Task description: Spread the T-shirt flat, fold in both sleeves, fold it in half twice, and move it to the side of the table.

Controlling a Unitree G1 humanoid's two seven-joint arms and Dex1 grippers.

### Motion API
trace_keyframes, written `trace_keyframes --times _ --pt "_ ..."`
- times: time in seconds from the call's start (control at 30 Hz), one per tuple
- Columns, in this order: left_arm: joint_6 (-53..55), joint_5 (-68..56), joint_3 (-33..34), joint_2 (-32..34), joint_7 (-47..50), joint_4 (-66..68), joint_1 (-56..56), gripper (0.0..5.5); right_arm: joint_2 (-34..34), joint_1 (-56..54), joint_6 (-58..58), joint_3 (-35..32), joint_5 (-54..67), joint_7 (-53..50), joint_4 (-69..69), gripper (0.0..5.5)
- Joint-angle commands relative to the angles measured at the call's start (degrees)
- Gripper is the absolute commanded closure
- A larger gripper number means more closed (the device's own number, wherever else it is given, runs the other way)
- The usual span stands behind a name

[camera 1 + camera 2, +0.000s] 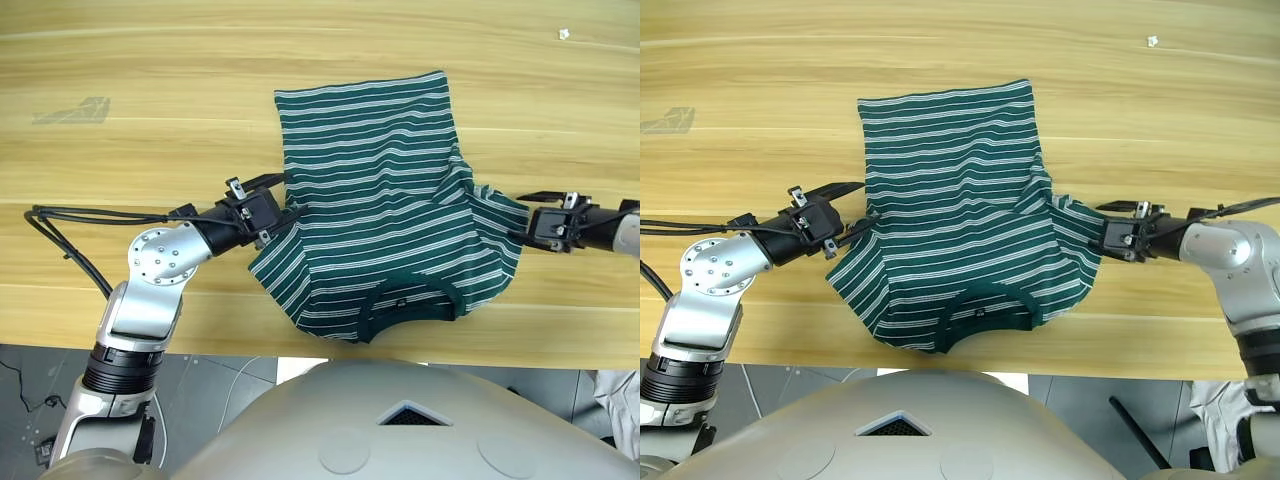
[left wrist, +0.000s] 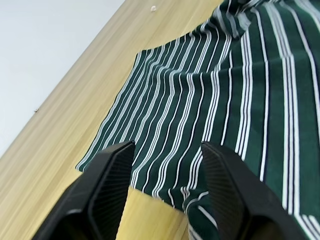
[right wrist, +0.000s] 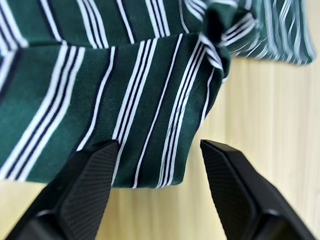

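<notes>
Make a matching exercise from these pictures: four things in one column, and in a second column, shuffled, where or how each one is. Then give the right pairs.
Column one
1. T-shirt
2. left gripper
3. right gripper
4. white scrap

Column two
A. lying alone on the far right part of the table
B. open, at the T-shirt's left edge
C. open, at the T-shirt's right edge
D. green with white stripes, collar toward the robot

Pairs: 1-D, 2-B, 3-C, 4-A
</notes>
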Motion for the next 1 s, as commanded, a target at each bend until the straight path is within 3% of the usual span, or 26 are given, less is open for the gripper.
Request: trace_keyframes --times 0.03,0.23,0.53,1.0 --pt "-0.2 0.6 0.2 0.1 0.5 -0.5 0.8 3.02 -0.8 9.2 3.1 3.9 0.5 5.6 -6.4 2.46" --pt "0.1 0.9 -0.4 0.1 0.6 -0.7 0.6 3.02 -0.7 13.0 5.4 5.4 1.4 6.1 -15.3 2.46" --pt "-0.4 1.9 -1.0 0.3 0.7 -0.1 0.6 3.02 -2.4 9.3 5.9 1.8 -0.4 4.3 -12.5 2.46" --pt "-2.2 4.2 -0.5 1.1 1.2 -1.7 4.2 3.02 -6.5 17.5 6.6 -2.6 3.4 7.5 -17.7 2.46"
